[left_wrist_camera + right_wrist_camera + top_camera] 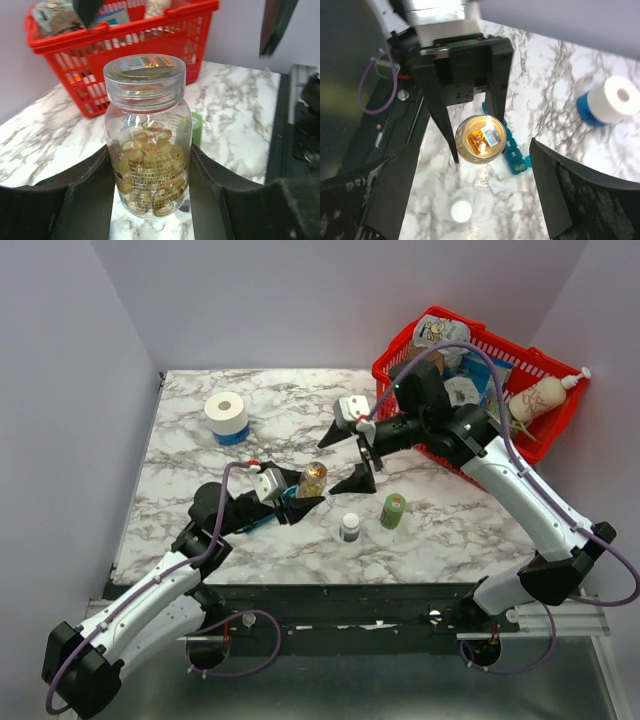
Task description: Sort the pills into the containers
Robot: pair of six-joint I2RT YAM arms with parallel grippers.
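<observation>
The pills (150,155) are yellowish capsules inside a small clear bottle (147,140) with a clear cap (480,139). My left gripper (148,150) is shut on the bottle's lower body and holds it upright; in the top view the bottle (312,480) stands at the table's middle. My right gripper (340,462) is open and hangs above the bottle, one finger on each side of the cap, touching nothing. The containers, a blue organiser strip (514,156), lie under the bottle and the left fingers (440,115), mostly hidden.
A green bottle (393,511) and a white bottle with a white cap (349,528) stand to the right of the held bottle. A white roll on a blue base (226,415) sits at the back left. A red wire basket (470,380) of items stands at the back right.
</observation>
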